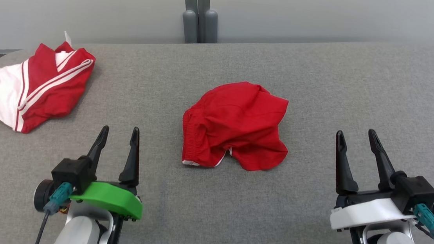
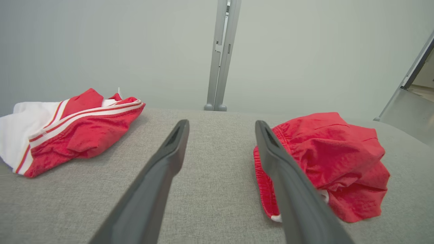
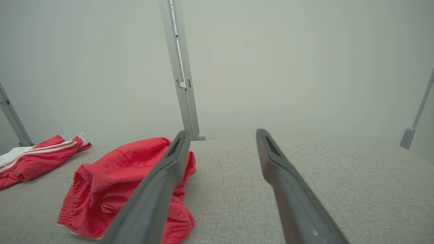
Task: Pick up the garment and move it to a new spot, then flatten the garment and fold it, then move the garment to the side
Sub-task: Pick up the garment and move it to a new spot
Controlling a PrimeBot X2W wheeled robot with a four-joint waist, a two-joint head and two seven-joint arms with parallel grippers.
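— Where to look for the red shorts (image 1: 236,125)?
— Middle of the grey tabletop (image 1: 322,88), crumpled in a heap, apart from both tools. Cannot make out the two legs separately; just a sliver of white trim peeking out at the near hem.
— And the left tool (image 1: 120,129)?
— Spread wide, gripping nothing, poised near the front edge, left of the shorts. Seen from its own wrist, covers the near left part of the shorts with one dark finger (image 2: 288,183).
— Same for the right tool (image 1: 356,132)?
— Wide apart too, empty, well to the right of the shorts. From that wrist, hides the middle of the heap behind a finger (image 3: 159,183).
— Anything else cut off?
— Yes: a red-and-white garment (image 1: 35,86) at the far left corner, folded over itself, clipped by the frame edge in both wrist views. Small white tag at its back, too tiny to read. Both forearms chopped by the bottom of the head view. Grey post (image 1: 200,10) behind the tabletop, top out of frame.
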